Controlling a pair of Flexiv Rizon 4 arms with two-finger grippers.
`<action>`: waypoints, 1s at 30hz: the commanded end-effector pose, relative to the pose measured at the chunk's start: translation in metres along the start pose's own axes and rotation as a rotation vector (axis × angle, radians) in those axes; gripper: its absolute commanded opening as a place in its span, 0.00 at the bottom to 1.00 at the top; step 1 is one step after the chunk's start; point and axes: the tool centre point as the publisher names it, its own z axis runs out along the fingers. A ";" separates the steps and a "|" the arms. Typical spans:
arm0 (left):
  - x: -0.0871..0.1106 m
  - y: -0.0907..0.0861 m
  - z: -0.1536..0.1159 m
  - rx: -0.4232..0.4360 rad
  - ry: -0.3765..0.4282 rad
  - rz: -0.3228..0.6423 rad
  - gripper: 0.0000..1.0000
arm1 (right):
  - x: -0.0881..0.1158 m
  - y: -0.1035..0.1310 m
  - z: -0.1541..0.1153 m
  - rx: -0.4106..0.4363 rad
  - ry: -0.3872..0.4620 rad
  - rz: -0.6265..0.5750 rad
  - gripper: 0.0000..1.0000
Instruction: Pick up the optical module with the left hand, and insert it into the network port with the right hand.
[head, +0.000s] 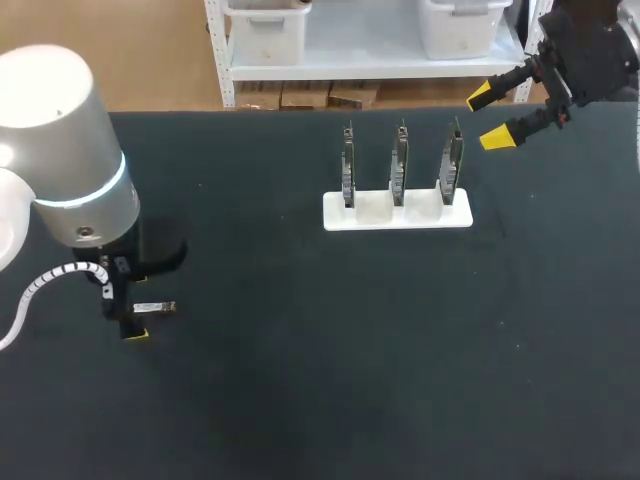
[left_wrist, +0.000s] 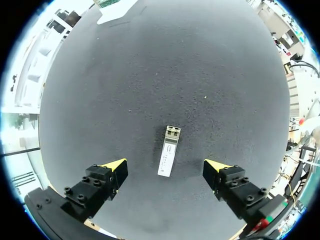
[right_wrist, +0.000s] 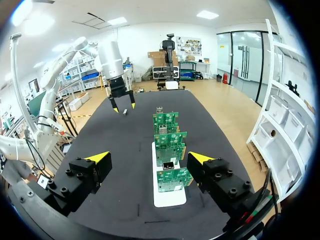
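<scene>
Hovering over the optical module (left_wrist: 169, 151): left gripper (left_wrist: 166, 166), fingers spread wide, gripping nothing. Module lies flat on the table (left_wrist: 200, 60) in the gap between both yellow tips, touching neither, its two-hole end pointing away from the gripper. It sits well apart from the white holder (head: 330, 215) with three boards (right_wrist: 170, 150), on the left arm's side. Right gripper (right_wrist: 149, 158) is also open and empty, raised near the holder.

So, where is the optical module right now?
The optical module lies flat on the table, at the head view's left; the left wrist view shows it between the fingers of the open left gripper, untouched.
</scene>
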 end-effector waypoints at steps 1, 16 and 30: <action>0.000 0.000 0.001 0.012 -0.002 0.008 1.00 | 0.000 0.002 0.000 0.004 0.000 -0.001 1.00; -0.003 -0.001 0.004 0.025 0.019 0.044 1.00 | 0.000 0.002 0.000 0.004 0.000 -0.001 1.00; -0.004 -0.001 0.009 0.061 0.049 0.033 1.00 | 0.000 0.002 0.000 0.004 0.000 -0.001 1.00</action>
